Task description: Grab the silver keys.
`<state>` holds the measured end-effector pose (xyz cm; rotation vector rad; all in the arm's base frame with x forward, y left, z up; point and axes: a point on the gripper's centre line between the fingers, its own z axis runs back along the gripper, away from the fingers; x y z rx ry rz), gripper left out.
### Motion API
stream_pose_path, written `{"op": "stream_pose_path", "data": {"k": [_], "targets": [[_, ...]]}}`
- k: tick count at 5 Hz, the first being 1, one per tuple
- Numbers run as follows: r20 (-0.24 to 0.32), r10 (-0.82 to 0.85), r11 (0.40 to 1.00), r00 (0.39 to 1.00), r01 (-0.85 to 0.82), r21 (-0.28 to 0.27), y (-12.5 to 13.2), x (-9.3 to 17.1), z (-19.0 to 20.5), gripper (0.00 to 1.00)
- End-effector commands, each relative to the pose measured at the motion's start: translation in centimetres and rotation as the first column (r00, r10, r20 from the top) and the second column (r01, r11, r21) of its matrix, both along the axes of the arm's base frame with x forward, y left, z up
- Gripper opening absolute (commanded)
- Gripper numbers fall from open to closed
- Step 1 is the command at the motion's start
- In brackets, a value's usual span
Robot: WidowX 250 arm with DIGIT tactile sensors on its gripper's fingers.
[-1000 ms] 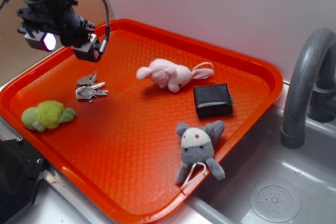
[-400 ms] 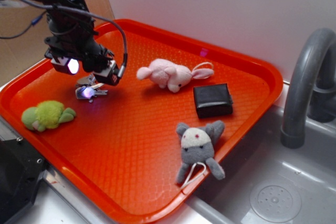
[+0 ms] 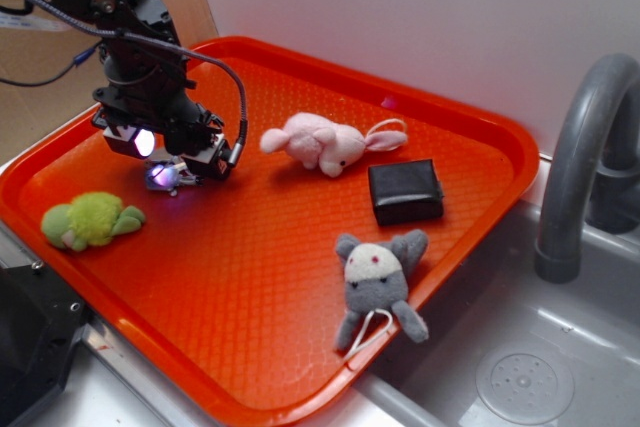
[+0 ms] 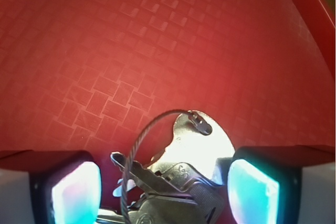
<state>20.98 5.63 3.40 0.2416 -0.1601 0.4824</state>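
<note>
The end effector (image 4: 165,195) is low over the silver keys (image 4: 178,177), its two glowing pads (image 4: 76,195) spread wide apart with the bunch lying in the gap between them and neither pad visibly touching metal. In the wrist view the keys sit at the bottom centre, one broad key head and a wire ring pointing up and away from the end effector, so the bunch's long axis seems to run along the gap rather than across it; a closing squeeze would then take the keys across their narrow width. The keys lie flat on the orange tray (image 3: 300,247), near its left part, between the green plush (image 3: 88,219) and the pink plush rabbit (image 3: 325,144), nearer the green one. From the exterior view a good part of the keys (image 3: 163,176) shows beneath the end effector (image 3: 170,162). The likely next move is closing, perhaps after a slight further drop, since thin flat keys may slip out.
</note>
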Motion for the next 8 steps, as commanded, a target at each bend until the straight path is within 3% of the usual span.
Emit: {"op": "stream_pose_path", "data": {"k": [1,2,4,5,6,7,8], "targets": [[-0.040,-0.022,1.000,0.999,0.023,0.018,1.6,-1.5,0.3,0.91],[-0.043,-0.031,0.999,0.999,0.032,0.013,1.7,-1.8,0.2,0.00],[-0.075,-0.076,0.997,0.994,0.078,0.015,1.4,-1.2,-0.5,0.00],[-0.067,-0.128,0.992,0.990,0.127,-0.013,1.9,-1.2,1.0,0.00],[-0.016,-0.198,0.977,0.980,0.196,-0.085,2.9,-2.4,5.8,0.00],[0.099,-0.322,0.914,0.942,0.336,-0.227,2.5,-3.8,10.3,0.00],[0.127,-0.396,0.883,0.910,0.415,-0.218,0.3,-2.9,15.2,0.00]]}}
